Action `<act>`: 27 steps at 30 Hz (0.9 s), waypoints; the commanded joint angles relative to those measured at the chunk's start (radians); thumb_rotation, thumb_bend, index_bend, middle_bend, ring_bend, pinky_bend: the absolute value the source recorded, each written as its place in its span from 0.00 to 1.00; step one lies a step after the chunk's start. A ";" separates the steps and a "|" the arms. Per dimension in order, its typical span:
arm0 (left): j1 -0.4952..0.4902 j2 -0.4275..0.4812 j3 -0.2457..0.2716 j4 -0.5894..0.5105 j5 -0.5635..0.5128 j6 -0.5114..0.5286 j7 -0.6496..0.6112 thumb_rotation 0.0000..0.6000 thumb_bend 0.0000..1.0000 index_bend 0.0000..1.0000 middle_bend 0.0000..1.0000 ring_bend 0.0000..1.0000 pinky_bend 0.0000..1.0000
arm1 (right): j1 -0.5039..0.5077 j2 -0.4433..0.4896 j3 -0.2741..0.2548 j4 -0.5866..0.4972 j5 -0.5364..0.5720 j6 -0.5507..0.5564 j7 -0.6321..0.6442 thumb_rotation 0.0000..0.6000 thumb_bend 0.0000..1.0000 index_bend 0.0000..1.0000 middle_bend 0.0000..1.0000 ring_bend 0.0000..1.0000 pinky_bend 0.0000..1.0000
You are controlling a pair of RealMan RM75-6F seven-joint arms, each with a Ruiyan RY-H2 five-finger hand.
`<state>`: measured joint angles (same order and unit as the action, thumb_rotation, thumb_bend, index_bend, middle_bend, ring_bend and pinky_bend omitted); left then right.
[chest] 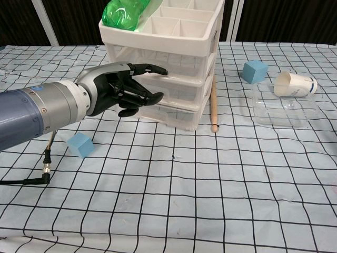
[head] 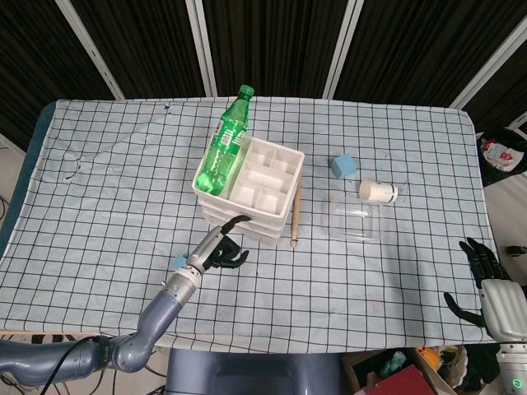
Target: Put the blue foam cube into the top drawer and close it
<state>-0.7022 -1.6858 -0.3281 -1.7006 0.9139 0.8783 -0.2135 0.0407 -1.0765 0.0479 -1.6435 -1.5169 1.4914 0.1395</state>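
We are seeing two blue foam cubes (chest: 80,144) (chest: 254,71); the left hand (chest: 122,89) is reaching empty at the drawer unit (chest: 179,79), right hand (head: 486,284) released.

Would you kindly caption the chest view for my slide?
Left hand reaches toward the drawer unit; a blue foam cube lies beside it.
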 commanded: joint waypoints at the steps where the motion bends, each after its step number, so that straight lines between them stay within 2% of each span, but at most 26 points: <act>1: 0.000 0.000 0.000 0.000 0.001 0.001 -0.001 1.00 0.44 0.14 0.99 0.94 0.89 | 0.000 0.000 0.000 0.000 0.000 0.000 0.000 1.00 0.26 0.00 0.00 0.00 0.18; 27: 0.001 -0.009 0.003 0.009 0.009 0.002 -0.016 1.00 0.44 0.14 0.99 0.94 0.89 | 0.000 0.000 0.001 0.000 0.001 0.000 0.000 1.00 0.25 0.00 0.00 0.00 0.18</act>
<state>-0.7012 -1.6945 -0.3247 -1.6912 0.9226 0.8807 -0.2297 0.0409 -1.0770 0.0487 -1.6434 -1.5159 1.4911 0.1393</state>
